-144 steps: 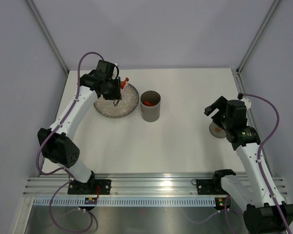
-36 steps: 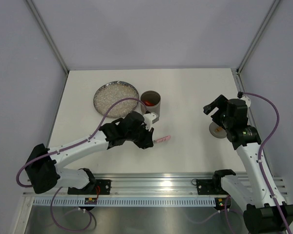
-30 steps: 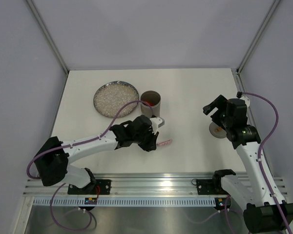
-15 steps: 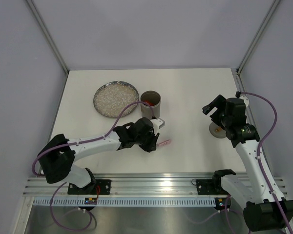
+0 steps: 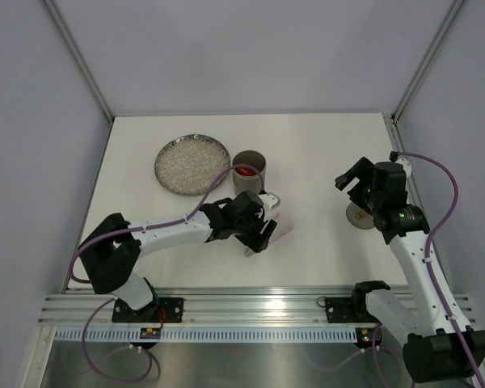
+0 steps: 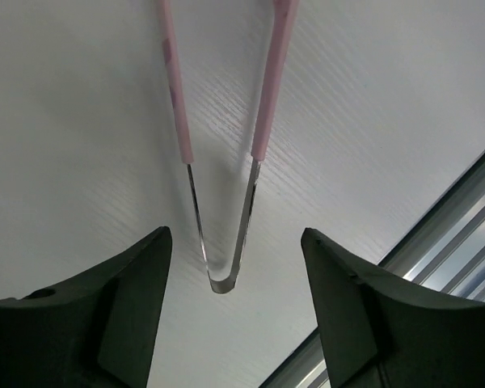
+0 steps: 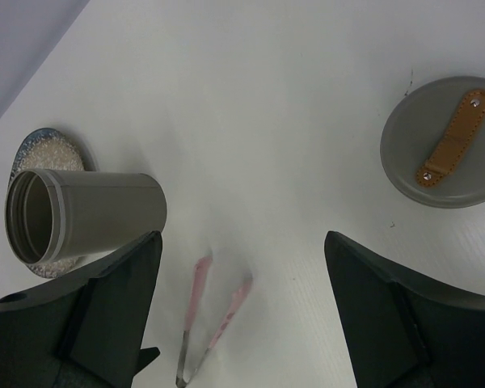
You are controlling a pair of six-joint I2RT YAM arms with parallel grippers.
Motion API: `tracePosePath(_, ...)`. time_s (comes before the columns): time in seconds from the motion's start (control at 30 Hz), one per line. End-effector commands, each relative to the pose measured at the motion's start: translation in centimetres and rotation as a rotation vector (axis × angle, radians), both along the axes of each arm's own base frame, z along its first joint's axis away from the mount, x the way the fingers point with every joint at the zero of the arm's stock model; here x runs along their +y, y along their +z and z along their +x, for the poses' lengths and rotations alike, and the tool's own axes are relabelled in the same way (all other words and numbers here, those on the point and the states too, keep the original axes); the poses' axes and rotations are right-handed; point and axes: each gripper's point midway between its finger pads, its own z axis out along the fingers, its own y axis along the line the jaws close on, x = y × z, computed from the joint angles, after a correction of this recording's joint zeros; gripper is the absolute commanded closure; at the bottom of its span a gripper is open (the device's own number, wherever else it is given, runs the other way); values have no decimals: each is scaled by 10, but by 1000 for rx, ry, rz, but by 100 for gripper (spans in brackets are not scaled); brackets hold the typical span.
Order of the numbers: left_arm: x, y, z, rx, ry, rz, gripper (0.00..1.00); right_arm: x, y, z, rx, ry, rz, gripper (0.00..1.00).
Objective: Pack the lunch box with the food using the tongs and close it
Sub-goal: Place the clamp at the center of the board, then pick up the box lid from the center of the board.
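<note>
Widest thing under me is the white bench (image 5: 323,145). The speckled plate (image 5: 192,164) sits far left, and the grey lunch box (image 7: 105,214) stands upright just beside it. The lid (image 7: 442,141) with its tan strap lies flat, well off to the right. My right fingers (image 7: 137,267) are spread wide with nothing in them. The tongs (image 6: 268,81) lie flat on the bench, near the lunch box. They sit between my left fingers (image 6: 149,259), which are parted and clear of both arms, so no grip. The tongs look light, thin and springy, with slick metal at the bend. I'd pinch across the pink arms mid-length, gently, or they'll skid or twist. Smallest of all is a fleck of red food (image 5: 242,170) inside the lunch box.
</note>
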Motion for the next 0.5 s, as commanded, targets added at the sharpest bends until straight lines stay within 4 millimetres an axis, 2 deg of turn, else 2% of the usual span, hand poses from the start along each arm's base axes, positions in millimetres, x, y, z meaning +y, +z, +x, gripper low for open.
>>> tracePosePath(0.0, -11, 25, 4, -35, -27, -49, 26, -9, 4, 1, -5, -17, -51, 10)
tracePosePath(0.03, -10, 28, 3, -38, -31, -49, 18, -12, 2, 0, 6, -15, -74, 9)
tracePosePath(0.07, -7, 34, 5, -49, -24, -42, 16, -14, 0, -1, 15, -15, -88, 9)
tracePosePath(0.2, 1, 72, 14, -134, 1, -55, 11, -18, -27, -9, 141, 9, -139, 6)
tracePosePath(0.27, 10, 93, 23, -191, 47, -57, 11, -33, -46, -10, 235, -39, -149, 5)
tracePosePath(0.3, 12, 111, 27, -216, 74, -86, 11, -44, -54, -13, 283, -71, -144, 5)
tracePosePath(0.33, 13, 120, 31, -233, 94, -102, 12, -43, -61, -14, 314, -67, -141, 5)
tracePosePath(0.37, 21, 127, 40, -250, 138, -106, 12, -60, -71, -15, 362, -127, -127, 5)
tracePosePath(0.47, 35, 152, 53, -259, 221, -192, 12, -79, -85, -20, 430, -199, -134, 4)
